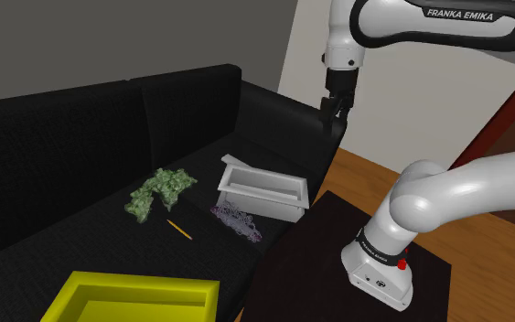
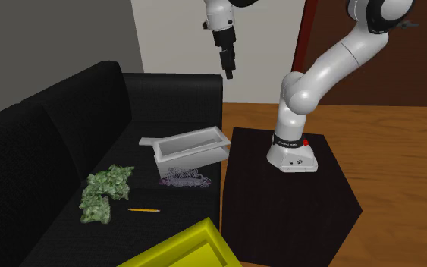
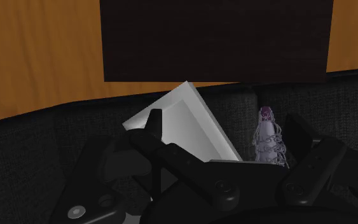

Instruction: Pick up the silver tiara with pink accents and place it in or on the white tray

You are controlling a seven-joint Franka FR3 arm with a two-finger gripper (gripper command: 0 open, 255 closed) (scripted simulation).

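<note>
— Gripper (image 1: 334,112) clasping anything?
— No. Its fingers are spread and empty, and it hangs high over the black sofa (image 1: 63,137). On the seat, the wiry silver tiara (image 1: 237,220) with purplish-pink tints lies bare, just beside the white tray (image 1: 262,174), a shallow rectangular box.
— Around them?
— A thin yellow pencil (image 1: 179,230) lies near, a crumpled green leafy clump (image 1: 159,192) beyond it, and a boxy yellow bin (image 1: 136,295) well apart.

The tiara (image 2: 185,179) lies on the black sofa (image 2: 52,136) just beside the white tray (image 2: 190,158).
</note>
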